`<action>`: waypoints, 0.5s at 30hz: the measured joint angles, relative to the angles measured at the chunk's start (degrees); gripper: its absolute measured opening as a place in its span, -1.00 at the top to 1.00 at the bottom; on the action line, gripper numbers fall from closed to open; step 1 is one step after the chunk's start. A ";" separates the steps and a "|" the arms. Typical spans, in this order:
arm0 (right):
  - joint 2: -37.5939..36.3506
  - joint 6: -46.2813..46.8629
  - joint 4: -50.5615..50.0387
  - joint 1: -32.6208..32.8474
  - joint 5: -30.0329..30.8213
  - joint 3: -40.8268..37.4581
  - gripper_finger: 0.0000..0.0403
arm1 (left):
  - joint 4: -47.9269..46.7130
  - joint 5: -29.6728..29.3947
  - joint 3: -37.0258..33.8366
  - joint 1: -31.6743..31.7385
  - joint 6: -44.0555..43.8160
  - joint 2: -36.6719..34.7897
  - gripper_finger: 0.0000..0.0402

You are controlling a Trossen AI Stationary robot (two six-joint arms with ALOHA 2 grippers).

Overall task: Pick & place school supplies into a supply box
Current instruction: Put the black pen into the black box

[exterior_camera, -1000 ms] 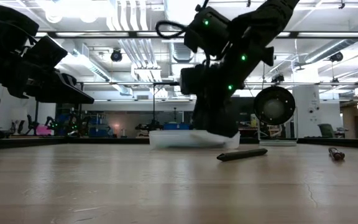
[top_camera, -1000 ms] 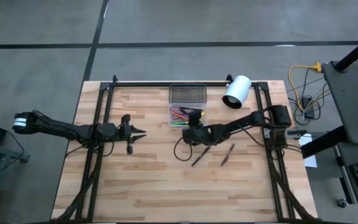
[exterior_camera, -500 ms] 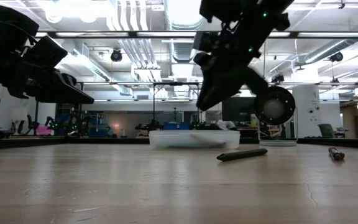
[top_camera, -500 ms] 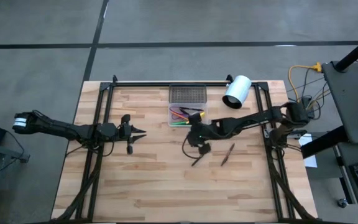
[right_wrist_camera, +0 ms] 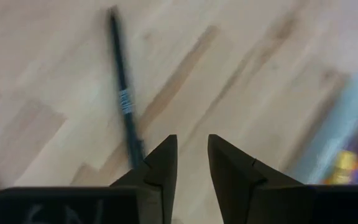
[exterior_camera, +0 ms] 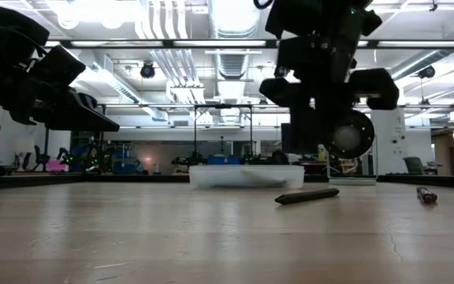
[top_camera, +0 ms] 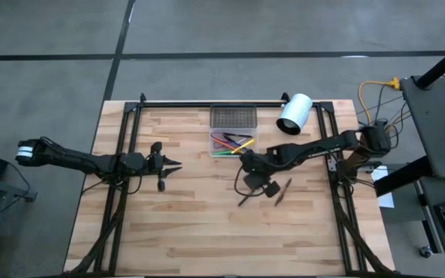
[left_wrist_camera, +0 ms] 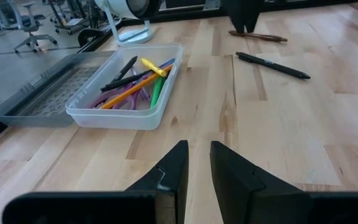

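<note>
Butcher-block planks make up your table, filling the middle of the high view with grey floor around it. At upper centre of that frame you have the clear box, its dark grey mesh lid lying just beyond it toward the top edge. To the right of the lid a white lamp stands on its base.

Look at the left wrist view for the contents: the box holds a yellow pencil, an orange stick, a green pen, a black pen and purple scissors, all piled lengthwise and crossing one another.

Two pens are still out on the wood. A black pen lies slanted just below centre in the high view, and a brown one lies just to its right, apart from it.

Your right gripper hangs above the black pen, right of the box, fingers a narrow slit apart with nothing between them. Your left gripper waits at left of centre, well apart from the box, fingers likewise slightly parted and empty.
</note>
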 joint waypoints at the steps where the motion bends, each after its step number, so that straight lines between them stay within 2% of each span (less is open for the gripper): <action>1: 0.03 -0.36 -0.80 0.04 -0.71 -0.17 0.60 | 0.02 -0.01 0.00 0.00 0.00 0.01 0.74; 9: 0.61 0.00 -4.10 0.03 -0.91 -0.59 0.66 | 0.00 -0.01 0.00 -0.01 0.00 -0.01 0.74; 15: 3.46 0.04 -4.80 0.07 -0.70 -0.59 0.62 | 0.00 -0.01 0.00 0.00 0.00 0.01 0.74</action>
